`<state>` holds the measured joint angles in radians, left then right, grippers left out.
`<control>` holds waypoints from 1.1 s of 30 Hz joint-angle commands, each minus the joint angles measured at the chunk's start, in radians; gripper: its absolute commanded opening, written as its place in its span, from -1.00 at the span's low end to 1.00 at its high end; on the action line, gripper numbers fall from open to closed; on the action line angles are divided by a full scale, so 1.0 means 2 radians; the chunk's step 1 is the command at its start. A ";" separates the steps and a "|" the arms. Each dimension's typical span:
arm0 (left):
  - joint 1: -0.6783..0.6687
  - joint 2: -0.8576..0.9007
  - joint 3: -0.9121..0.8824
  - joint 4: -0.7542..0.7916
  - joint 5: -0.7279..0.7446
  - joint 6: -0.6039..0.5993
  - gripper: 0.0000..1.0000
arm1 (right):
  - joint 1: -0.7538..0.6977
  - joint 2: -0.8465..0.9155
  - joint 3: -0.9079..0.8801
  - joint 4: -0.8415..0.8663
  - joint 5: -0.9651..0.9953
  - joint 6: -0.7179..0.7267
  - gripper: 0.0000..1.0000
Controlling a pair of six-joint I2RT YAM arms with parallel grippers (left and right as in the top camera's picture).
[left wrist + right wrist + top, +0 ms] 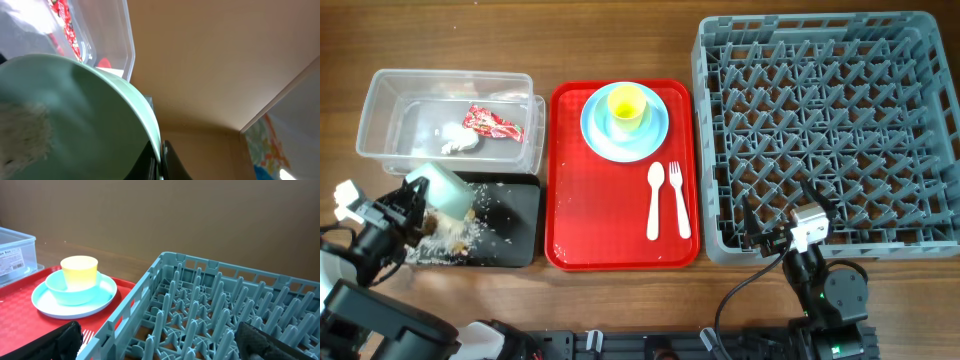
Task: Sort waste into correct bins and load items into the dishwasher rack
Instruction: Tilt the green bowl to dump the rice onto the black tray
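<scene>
My left gripper [420, 205] is shut on the rim of the pale green bowl [448, 188], tipped over the black tray [515, 225]; brownish-white food scraps [445, 240] lie on the tray. In the left wrist view the bowl [80, 125] fills the lower left of the frame, pinched between the fingers [161, 162]. The clear tub [390, 110] holds the red-and-white wrapper [492, 123] and the white tissue [460, 142]. The yellow cup [626, 104] sits in a light blue bowl on a light blue plate. The white spoon [654, 200] and fork [678, 200] lie on the red tray. My right gripper [775, 222] is open at the grey rack's [920, 120] front-left corner.
The bright red serving tray [590, 210] lies between the bins and the rack. In the right wrist view the rack's pegs [210, 310] stand between my fingers, with the cup [79, 271], bowl and plate [75, 302] to the left.
</scene>
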<state>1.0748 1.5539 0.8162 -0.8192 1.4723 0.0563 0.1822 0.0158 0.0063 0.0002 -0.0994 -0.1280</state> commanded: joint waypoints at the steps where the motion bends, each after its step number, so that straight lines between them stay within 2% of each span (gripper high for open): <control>1: 0.014 0.003 -0.019 -0.005 0.052 0.020 -0.92 | -0.001 -0.001 -0.001 0.002 0.003 -0.002 0.99; 4: 0.014 0.003 -0.023 -0.004 0.052 0.020 -0.92 | -0.001 -0.001 -0.001 0.002 0.003 -0.002 0.99; 7: 0.013 0.003 -0.023 -0.043 0.052 0.023 -0.92 | -0.001 -0.001 -0.001 0.002 0.003 -0.002 0.99; 9: 0.013 0.003 -0.023 -0.020 0.053 0.016 -0.92 | -0.001 -0.001 -0.001 0.003 0.003 -0.002 0.99; 19: 0.013 0.003 -0.023 -0.003 0.052 -0.006 -0.92 | -0.001 -0.001 -0.001 0.002 0.003 -0.002 0.99; 28: 0.011 -0.002 -0.023 -0.009 0.052 0.000 -0.92 | -0.001 -0.001 -0.001 0.002 0.003 -0.002 0.99; 33: -0.018 -0.021 -0.019 -0.006 0.051 0.009 -0.92 | -0.001 -0.001 -0.001 0.002 0.003 -0.002 0.99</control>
<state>1.0840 1.5505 0.7719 -0.8364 1.5436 0.0509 0.1825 0.0158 0.0063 0.0002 -0.0994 -0.1280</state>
